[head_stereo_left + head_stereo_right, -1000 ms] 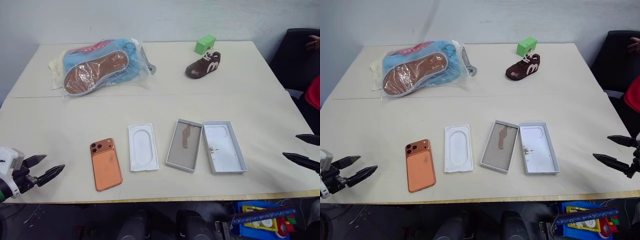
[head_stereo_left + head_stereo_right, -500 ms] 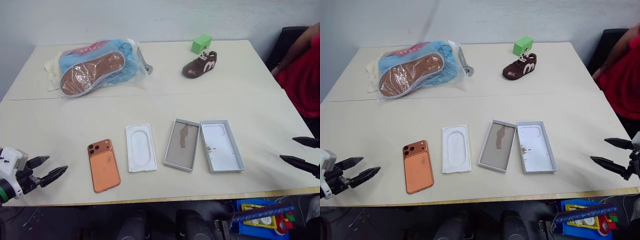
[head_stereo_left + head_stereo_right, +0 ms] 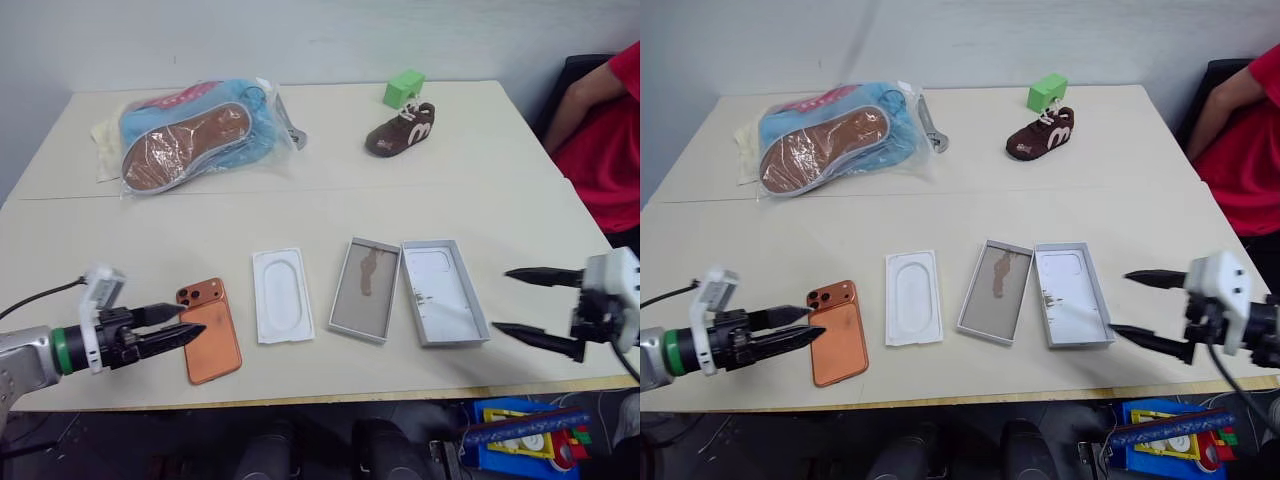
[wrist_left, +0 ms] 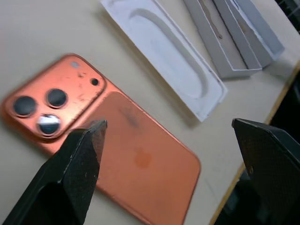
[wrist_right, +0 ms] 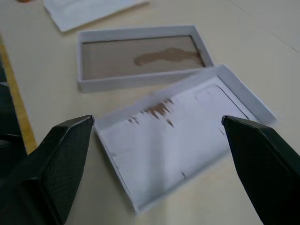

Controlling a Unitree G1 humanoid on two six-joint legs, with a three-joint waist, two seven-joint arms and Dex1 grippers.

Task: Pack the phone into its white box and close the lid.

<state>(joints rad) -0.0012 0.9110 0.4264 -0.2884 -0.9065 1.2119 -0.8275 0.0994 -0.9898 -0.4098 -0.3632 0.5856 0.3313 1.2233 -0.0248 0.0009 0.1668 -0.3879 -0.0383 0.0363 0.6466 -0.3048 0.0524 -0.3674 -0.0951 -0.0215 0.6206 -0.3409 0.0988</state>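
**Both claws spread beside the unpacked phone and box halves**

While the phone [image 3: 209,329] lies camera side up on the cream bench [image 3: 300,220], the left eye view has the left claw [image 3: 183,322] at its near left edge, fingers spread and pointing across it, tips over the phone's left side. Just right of the phone sits a flat white insert [image 3: 283,295] with an oval recess, then the white box [image 3: 367,289] with its brown-smudged floor, and touching that, the lid [image 3: 445,292], open side up. Right of the lid, the right claw [image 3: 527,304] is spread wide, tips aimed at it but apart from it. Farther back lie a bagged blue shoe [image 3: 195,130], a small brown shoe [image 3: 403,128] and a green block [image 3: 404,87]. A person in red [image 3: 610,140] sits at the right edge.

From the right eye view, the same row shows, with a wrench [image 3: 931,125] beside the bag.

From the left wrist view, the two fingers [image 4: 70,183] stand apart above the phone, insert and box halves beyond.

From the right wrist view, the fingers [image 5: 51,164] stand wide either side of the lid, the white box just behind it.
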